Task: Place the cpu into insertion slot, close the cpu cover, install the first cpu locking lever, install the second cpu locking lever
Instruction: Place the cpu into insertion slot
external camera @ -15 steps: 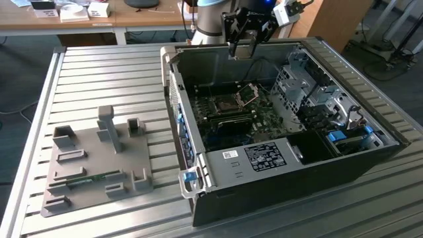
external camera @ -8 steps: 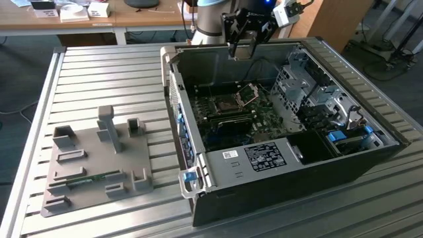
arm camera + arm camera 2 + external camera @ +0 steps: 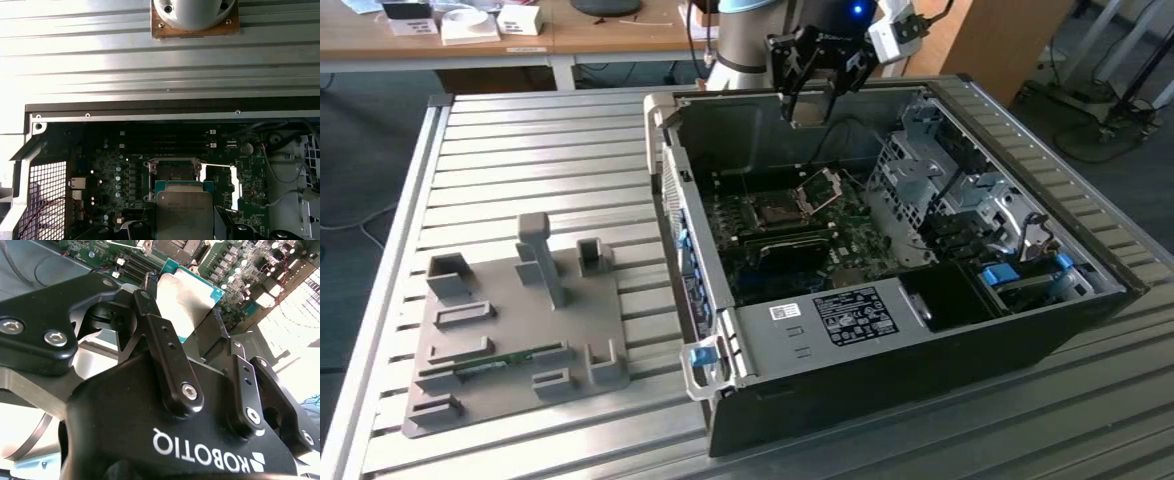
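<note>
The claw (image 3: pixel 185 300) is closed on the cpu (image 3: pixel 192 290), its two fingers (image 3: pixel 150 300) pinching opposite edges of the chip so the silvery top faces the first wrist view. In the exterior view the claw hangs over the open computer case (image 3: pixel 961 330), well above the motherboard (image 3: pixel 854 240). The socket (image 3: pixel 771 208) lies at about 6 o'clock from the claw and well apart from it. The cpu cover (image 3: pixel 823 183) stands tilted up, open, at about 2 o'clock from the socket, so the socket is bare. In the first wrist view the chip's edges run roughly square with the socket frame and it overlaps one edge of the frame. My judgement is that the chip is nearly lined up but not yet lowered or seated.
</note>
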### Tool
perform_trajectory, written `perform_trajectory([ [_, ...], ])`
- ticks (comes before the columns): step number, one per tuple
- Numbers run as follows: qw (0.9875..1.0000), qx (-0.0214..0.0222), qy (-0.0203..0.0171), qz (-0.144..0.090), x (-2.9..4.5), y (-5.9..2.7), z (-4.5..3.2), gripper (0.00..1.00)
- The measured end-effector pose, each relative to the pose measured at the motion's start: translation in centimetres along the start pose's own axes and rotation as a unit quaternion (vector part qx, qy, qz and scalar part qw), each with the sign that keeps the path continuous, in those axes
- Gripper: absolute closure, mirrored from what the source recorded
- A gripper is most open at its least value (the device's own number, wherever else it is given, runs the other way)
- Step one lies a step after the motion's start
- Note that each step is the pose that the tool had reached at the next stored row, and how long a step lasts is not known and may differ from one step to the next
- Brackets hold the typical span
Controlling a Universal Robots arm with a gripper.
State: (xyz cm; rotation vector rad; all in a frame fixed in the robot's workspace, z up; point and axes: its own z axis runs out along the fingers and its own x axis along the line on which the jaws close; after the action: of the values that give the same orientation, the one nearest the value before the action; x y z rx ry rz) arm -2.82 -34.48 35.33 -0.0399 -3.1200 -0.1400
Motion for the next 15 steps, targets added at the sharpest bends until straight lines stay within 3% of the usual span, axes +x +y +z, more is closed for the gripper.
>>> perform_trajectory([
  [15,1.0000,0.0002,0.0000,0.000,-0.01,-0.04,0.43,0.46],
])
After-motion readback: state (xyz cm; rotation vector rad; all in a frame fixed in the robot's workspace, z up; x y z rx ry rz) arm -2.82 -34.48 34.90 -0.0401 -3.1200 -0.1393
